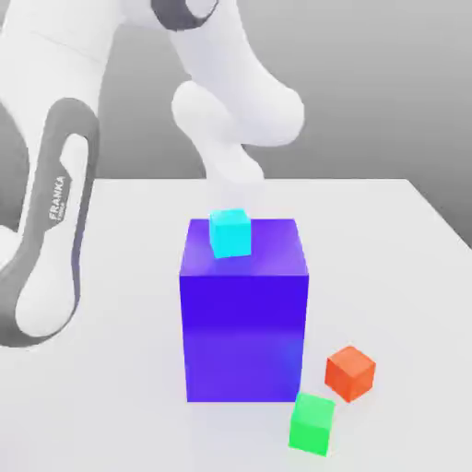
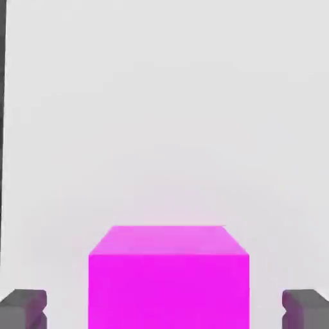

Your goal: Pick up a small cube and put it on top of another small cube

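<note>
- In the exterior view we see the white arm (image 1: 55,175) reaching down from the upper left and bending behind the large blue-violet block (image 1: 245,313), which stands on the pale table (image 1: 406,277).
- A small cyan cube (image 1: 230,232) shows at the block's top, near its back edge; we cannot tell whether it rests on the block or stands behind it.
- An orange cube (image 1: 350,372) sits on the table just beside the block's lower corner, toward the exterior view's right.
- A green cube (image 1: 312,423) lies near the orange one, closer to the camera, the two apart by a slim gap.
- In the hand view we see the small cube (image 2: 168,283), bright magenta-pink, on the pale table surface, lying between the two dark fingertips (image 2: 23,309).
- The gripper (image 2: 166,310) straddles that cube: one fingertip shows at each side, and pale table is visible between each fingertip and the cube's faces.
- So we read the jaws as standing apart around the small cube, touching it on neither side and gripping nothing.
</note>
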Tool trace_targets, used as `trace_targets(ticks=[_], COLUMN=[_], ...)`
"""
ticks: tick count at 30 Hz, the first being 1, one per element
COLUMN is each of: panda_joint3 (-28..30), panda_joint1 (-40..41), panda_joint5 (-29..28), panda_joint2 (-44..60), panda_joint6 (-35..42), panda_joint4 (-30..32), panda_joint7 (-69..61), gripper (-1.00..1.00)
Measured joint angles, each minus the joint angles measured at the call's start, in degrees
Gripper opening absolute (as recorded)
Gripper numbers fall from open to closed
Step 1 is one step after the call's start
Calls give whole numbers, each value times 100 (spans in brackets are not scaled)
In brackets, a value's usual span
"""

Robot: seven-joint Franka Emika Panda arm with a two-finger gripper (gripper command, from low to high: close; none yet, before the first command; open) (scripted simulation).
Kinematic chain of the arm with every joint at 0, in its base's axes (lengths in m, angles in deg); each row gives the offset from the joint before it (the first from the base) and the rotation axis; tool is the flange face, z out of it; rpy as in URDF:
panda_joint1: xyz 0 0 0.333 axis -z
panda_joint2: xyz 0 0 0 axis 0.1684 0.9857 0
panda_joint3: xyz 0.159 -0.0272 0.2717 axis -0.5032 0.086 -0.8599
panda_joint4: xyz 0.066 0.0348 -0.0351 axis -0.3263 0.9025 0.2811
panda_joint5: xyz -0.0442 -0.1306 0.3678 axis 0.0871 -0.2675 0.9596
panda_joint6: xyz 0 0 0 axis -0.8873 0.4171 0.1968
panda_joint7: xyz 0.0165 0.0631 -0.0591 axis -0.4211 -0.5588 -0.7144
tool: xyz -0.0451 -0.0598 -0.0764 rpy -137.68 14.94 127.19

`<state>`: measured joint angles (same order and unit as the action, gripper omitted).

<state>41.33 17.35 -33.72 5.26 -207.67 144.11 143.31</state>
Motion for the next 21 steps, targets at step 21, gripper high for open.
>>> trace_targets(ticks=[21], panda_joint3=[-1514], panda_joint1=[-1557], panda_joint5=[-952], panda_joint2=[-2536], panda_joint6=[265], panda_joint4=[2196], panda_joint7=[-1614], gripper=[-100])
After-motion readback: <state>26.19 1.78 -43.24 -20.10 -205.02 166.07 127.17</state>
